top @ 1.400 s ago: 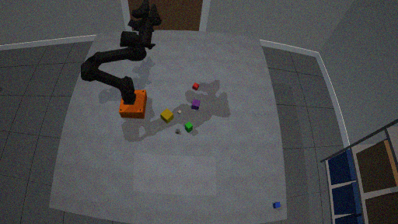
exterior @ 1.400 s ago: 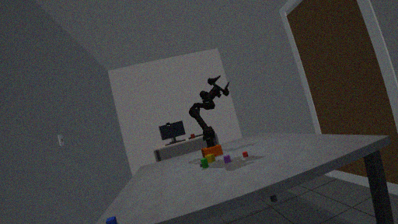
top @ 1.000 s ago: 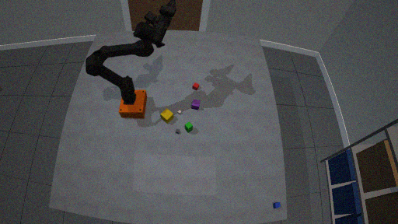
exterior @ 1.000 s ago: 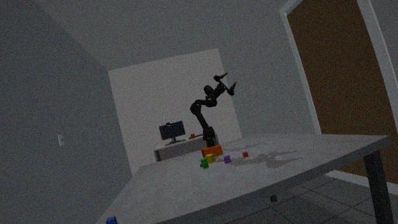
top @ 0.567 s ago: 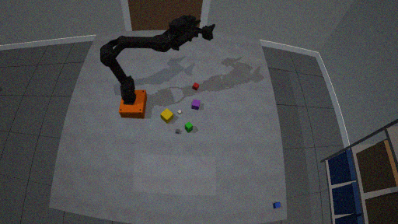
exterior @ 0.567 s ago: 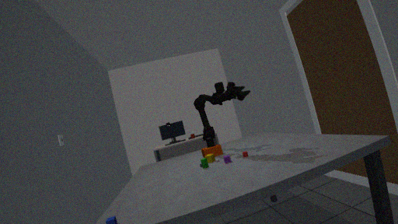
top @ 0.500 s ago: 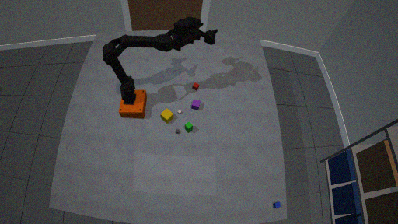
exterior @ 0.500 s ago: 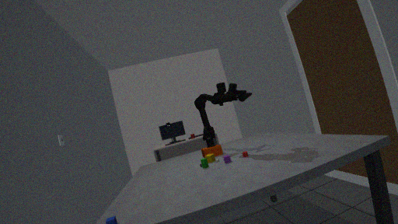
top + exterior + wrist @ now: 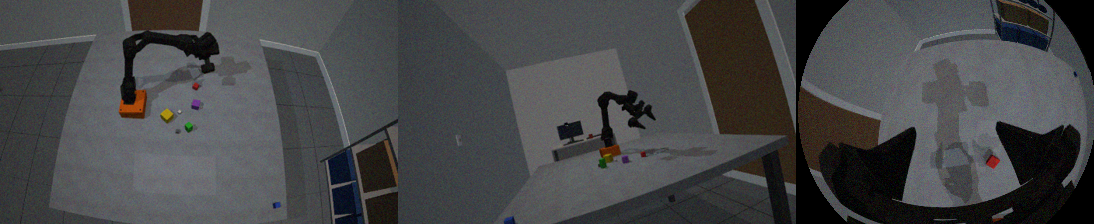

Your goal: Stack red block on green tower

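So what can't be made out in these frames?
- Green tower: top view looks straight down, exterior view too small; block count unclear.
- Green tower, wrist view: outside the frame.
- Open, empty claw: fingertips merge into one dark blob, top view.
- Small grey object: too tiny to identify.

The robot is one slim arm (image 9: 130, 58) of matt black links joined by thicker rounded joints, rising from a boxy orange base (image 9: 133, 104) with dark screw dots at its top corners. The wrist housing (image 9: 204, 44) is bulkier and blocky. The hand (image 9: 207, 68) is black too, with two broad, tapering fingers; pale small markings show along its lower edge in the wrist view.
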`<state>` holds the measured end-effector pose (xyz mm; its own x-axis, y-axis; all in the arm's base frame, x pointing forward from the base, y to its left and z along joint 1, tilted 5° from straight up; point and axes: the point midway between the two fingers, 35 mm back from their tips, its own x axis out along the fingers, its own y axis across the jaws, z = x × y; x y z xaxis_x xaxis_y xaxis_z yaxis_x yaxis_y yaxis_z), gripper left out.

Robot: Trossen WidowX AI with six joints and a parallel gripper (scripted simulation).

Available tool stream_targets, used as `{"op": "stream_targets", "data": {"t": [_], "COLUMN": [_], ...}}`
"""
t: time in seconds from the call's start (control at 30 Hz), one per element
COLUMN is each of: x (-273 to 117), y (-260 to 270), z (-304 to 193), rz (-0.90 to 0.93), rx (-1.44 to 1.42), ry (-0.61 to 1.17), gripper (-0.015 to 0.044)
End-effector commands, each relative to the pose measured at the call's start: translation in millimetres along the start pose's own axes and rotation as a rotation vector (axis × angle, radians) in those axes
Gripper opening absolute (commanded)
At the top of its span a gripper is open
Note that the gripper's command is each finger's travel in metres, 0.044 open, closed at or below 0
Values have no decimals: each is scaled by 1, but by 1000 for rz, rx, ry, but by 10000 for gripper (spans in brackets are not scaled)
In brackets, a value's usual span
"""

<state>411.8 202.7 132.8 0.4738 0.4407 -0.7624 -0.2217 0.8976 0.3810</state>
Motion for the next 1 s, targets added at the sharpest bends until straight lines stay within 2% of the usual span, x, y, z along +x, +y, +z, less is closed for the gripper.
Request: {"op": "stream_targets", "data": {"t": [0.0, 0.33, 0.6, 0.83, 0.97], "x": [15, 22, 24, 52, 54], "y": [-24, -73, -73, -86, -85], "z": [-25, -93, -97, -118, -120], "rz": [-127, -526, -534, -533, -533], "rx": [169, 536, 542, 542, 542], "ry": [150, 487, 492, 493, 493], "gripper": [440, 440, 440, 440, 440]}}
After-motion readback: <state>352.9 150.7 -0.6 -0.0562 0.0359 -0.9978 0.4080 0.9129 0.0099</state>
